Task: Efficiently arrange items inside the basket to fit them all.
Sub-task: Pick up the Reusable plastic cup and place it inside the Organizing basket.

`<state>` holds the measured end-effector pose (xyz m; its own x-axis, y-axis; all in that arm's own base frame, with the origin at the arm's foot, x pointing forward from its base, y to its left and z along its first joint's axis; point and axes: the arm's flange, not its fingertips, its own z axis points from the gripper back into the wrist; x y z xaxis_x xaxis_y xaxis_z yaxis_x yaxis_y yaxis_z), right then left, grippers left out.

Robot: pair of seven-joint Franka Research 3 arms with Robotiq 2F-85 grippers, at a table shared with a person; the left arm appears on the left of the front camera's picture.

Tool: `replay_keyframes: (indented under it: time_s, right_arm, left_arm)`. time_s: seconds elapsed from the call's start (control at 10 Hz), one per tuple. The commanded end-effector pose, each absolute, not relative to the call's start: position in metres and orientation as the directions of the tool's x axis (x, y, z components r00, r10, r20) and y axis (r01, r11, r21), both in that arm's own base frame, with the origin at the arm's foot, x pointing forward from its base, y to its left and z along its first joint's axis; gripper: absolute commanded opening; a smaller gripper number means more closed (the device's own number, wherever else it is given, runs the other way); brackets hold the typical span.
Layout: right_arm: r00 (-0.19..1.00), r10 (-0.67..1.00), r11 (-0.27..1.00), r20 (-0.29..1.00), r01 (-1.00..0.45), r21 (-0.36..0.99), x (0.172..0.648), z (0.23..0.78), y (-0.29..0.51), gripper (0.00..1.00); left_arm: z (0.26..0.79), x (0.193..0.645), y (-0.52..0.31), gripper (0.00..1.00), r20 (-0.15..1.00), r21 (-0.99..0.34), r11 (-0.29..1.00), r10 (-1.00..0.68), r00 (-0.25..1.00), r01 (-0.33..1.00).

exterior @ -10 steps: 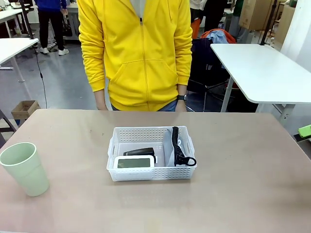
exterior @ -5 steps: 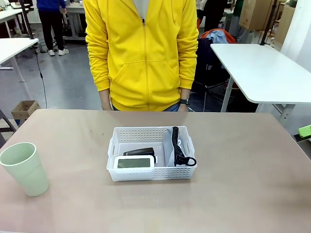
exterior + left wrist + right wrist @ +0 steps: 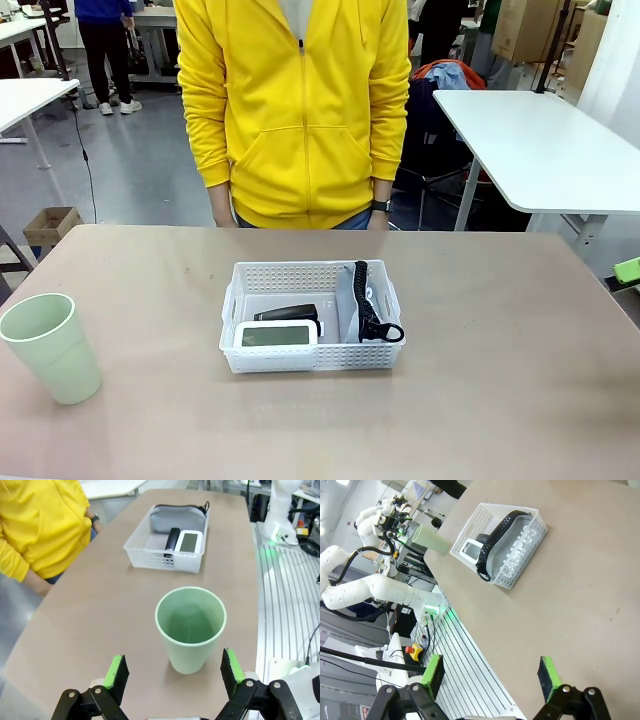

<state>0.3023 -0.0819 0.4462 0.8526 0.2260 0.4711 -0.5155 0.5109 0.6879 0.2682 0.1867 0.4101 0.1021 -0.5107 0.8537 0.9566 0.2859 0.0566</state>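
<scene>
The white lattice basket (image 3: 310, 357) sits mid-table. Inside it, the grey pouch (image 3: 348, 300) stands on edge along the right wall, its black strap (image 3: 366, 305) draped over it. The white screen device (image 3: 277, 335) leans at the front and the black stapler (image 3: 287, 312) lies behind it. A pale green cup (image 3: 50, 345) stands upright on the table at the far left. In the left wrist view the cup (image 3: 190, 627) is just ahead of my open left gripper (image 3: 172, 672), in line with its gap, untouched. My right gripper (image 3: 490, 672) hangs open above the table, far from the basket (image 3: 525, 550).
A person in a yellow hoodie (image 3: 300, 110) stands at the far edge, arms down. White tables (image 3: 540, 140) stand behind. The table edge (image 3: 257, 605) runs close beside the cup in the left wrist view.
The person has shifted slightly to the right. The basket, its contents and the cup have not moved.
</scene>
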Motion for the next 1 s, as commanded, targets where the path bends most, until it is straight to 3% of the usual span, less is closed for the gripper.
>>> replay_keyframes:
  time_s: [0.0,0.4,0.9]
  right_arm:
    - [0.836,0.221,0.490,0.502,-0.540,0.684,0.304,0.447,-0.080,1.00]
    - [0.836,0.221,0.490,0.502,-0.540,0.684,0.304,0.447,-0.080,1.00]
    - [0.836,0.221,0.490,0.502,-0.540,0.684,0.304,0.447,-0.080,1.00]
  left_arm:
    - [0.376,0.273,0.180,0.97,0.854,0.083,0.272,-0.515,0.072,0.959]
    - [0.320,0.299,0.162,0.97,0.801,0.008,0.153,-0.593,0.085,0.988]
    - [0.284,0.321,0.149,0.97,0.787,-0.066,0.102,-0.607,0.115,0.993]
